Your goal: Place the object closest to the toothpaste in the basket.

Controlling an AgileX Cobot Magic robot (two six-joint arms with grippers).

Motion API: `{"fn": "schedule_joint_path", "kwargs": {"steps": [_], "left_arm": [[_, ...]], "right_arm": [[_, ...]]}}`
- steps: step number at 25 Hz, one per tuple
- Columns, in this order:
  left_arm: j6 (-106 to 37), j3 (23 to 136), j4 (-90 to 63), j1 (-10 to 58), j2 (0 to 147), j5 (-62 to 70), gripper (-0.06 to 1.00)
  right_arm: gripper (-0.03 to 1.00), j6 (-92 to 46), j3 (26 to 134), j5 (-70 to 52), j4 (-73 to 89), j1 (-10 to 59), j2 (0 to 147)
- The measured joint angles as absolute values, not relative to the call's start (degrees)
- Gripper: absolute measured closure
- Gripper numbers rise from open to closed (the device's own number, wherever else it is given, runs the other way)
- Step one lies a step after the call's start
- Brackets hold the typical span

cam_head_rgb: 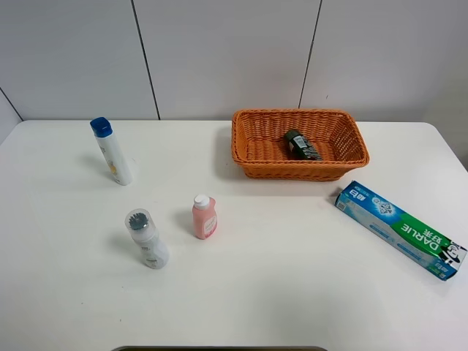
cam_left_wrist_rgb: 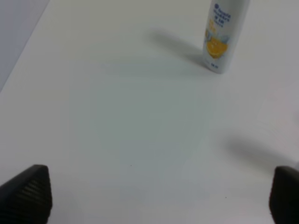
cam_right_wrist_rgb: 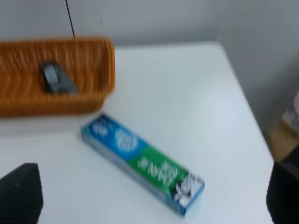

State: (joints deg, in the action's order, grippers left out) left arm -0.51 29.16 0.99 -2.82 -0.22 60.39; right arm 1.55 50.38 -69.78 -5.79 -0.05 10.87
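A blue and green toothpaste box (cam_head_rgb: 398, 228) lies flat at the right of the white table; it also shows in the right wrist view (cam_right_wrist_rgb: 142, 163). An orange wicker basket (cam_head_rgb: 292, 172) stands at the back centre, and a small dark green object (cam_head_rgb: 300, 145) lies inside it. The basket (cam_right_wrist_rgb: 56, 102) and the dark object (cam_right_wrist_rgb: 57, 78) also show in the right wrist view. Neither gripper appears in the exterior high view. My right gripper (cam_right_wrist_rgb: 152, 196) is open and empty, above the table near the toothpaste box. My left gripper (cam_left_wrist_rgb: 154, 196) is open and empty over bare table.
A pink bottle (cam_head_rgb: 205, 216) stands left of centre. A white bottle with a grey cap (cam_head_rgb: 147, 239) stands further left. A white bottle with a blue cap (cam_head_rgb: 112, 151) stands at the back left, its lower part in the left wrist view (cam_left_wrist_rgb: 223, 35).
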Motion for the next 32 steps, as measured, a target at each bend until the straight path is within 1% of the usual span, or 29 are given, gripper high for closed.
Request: {"fn": "schedule_joint_path", "kwargs": {"steps": [5, 9, 13, 17, 20, 32], "left_arm": [[-0.51, 29.16, 0.99, -2.82, -0.22, 60.39, 0.00], [-0.51, 29.16, 0.99, -2.82, -0.22, 60.39, 0.00], [-0.51, 29.16, 0.99, -2.82, -0.22, 60.39, 0.00], [-0.51, 29.16, 0.99, -2.82, -0.22, 60.39, 0.00], [-0.51, 29.16, 0.99, -2.82, -0.22, 60.39, 0.00], [-0.51, 29.16, 0.99, -2.82, -0.22, 60.39, 0.00]], "right_arm": [[-0.02, 2.69, 39.36, -69.17, -4.87, -0.05, 6.07], [-0.02, 2.71, 34.63, -66.24, -3.95, -0.05, 2.79], [-0.02, 2.76, 32.69, -62.23, -3.87, -0.05, -0.11], [-0.02, 2.76, 30.58, -60.79, -3.87, -0.05, -0.18], [-0.02, 2.76, 28.94, -60.85, -3.87, -0.05, -0.18], [-0.02, 2.76, 28.85, -60.85, -3.87, -0.05, -0.18]]}}
